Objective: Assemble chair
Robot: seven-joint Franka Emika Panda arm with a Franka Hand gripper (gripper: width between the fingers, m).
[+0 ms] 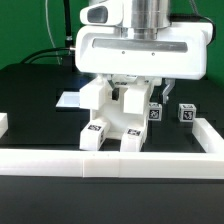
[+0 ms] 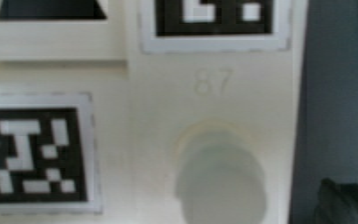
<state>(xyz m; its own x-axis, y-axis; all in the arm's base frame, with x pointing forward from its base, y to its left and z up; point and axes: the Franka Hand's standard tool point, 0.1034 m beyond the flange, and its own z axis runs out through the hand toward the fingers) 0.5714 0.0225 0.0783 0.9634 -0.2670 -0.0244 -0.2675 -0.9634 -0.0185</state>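
Note:
The chair (image 1: 112, 118) stands partly built on the black table, close behind the white front wall. It is made of blocky white parts, with tags on its two front feet. My gripper (image 1: 131, 88) hangs straight over the chair's top. Its fingers stand apart on either side of the upper block, so it is open and holds nothing. In the wrist view a white chair part (image 2: 194, 100) fills the picture from very close. That part carries two tags and an oval recess (image 2: 220, 180). My fingers do not show clearly in the wrist view.
Two small loose white parts (image 1: 155, 112) (image 1: 186, 114) with tags lie to the exterior view's right of the chair. The marker board (image 1: 72, 99) lies flat behind the chair on the left. A low white border wall (image 1: 120, 160) runs along the front and turns up both sides.

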